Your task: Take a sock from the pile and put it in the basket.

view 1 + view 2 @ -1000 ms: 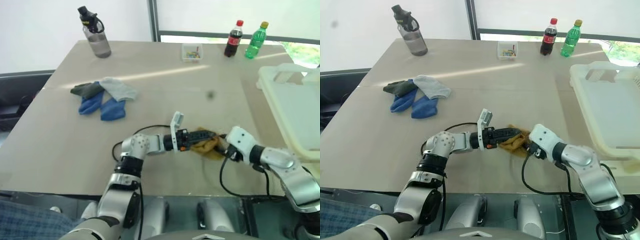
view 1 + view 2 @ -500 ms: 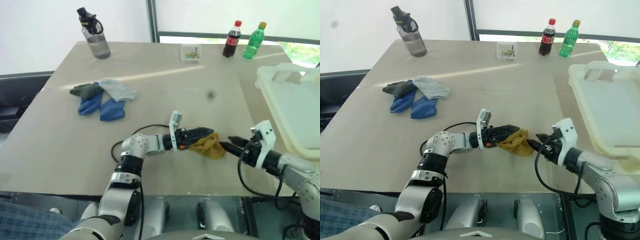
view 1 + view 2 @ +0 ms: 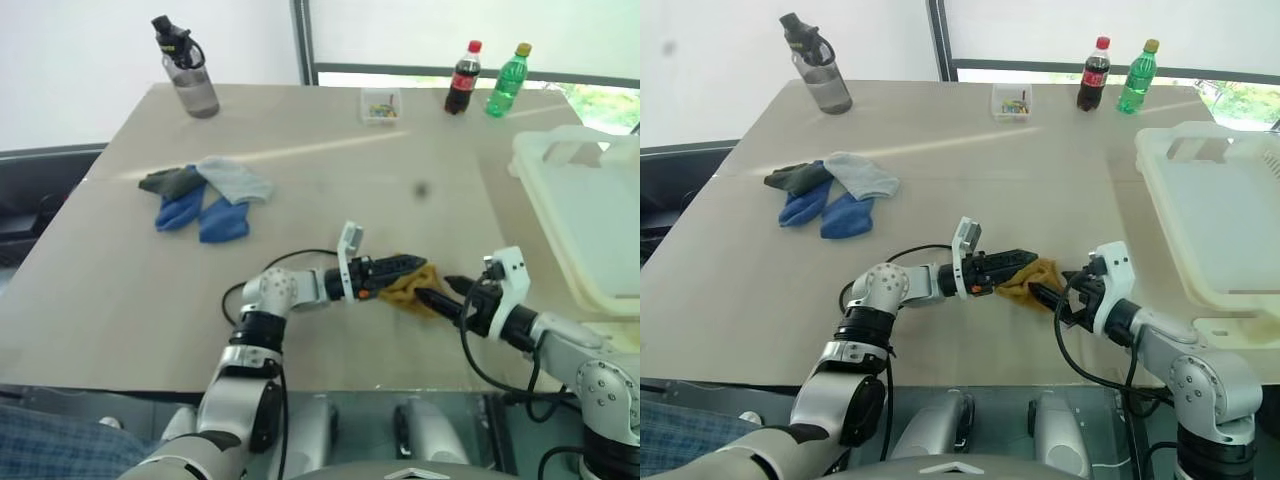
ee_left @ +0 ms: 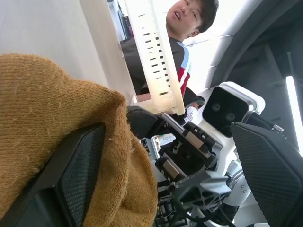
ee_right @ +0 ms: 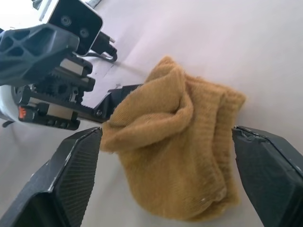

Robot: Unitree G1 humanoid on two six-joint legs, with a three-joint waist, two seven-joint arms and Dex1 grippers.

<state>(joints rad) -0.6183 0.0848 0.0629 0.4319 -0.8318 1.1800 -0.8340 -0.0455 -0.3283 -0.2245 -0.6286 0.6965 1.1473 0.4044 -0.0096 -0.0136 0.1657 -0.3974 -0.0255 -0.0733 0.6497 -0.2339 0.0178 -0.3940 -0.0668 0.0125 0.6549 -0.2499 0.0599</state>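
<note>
Now the mustard-yellow knit sock [image 3: 410,288] lies bunched near the front edge of the beige tabletop [image 3: 330,180], between the two grippers. The left gripper [image 3: 418,266] reaches in level from the left with its black fingers spread wide; in the left wrist view the sock [image 4: 57,123] drapes over one finger [image 4: 71,184] while the other stands well clear. The right gripper [image 3: 432,292] points at the sock from the right, its two black fingers also wide apart, one on each side of the sock in the right wrist view [image 5: 175,142], not pinching it. The pile of blue, light grey and dark grey-green socks [image 3: 205,192] sits well apart, farther back on the left. The large whitish translucent plastic basket [image 3: 585,215] stands at the right edge of the table. Along the far edge are a grey water bottle [image 3: 185,68], a small clear box [image 3: 382,104], a cola bottle [image 3: 461,80] and a green bottle [image 3: 508,68]. A person [image 4: 189,28] shows behind the basket in the left wrist view.
</note>
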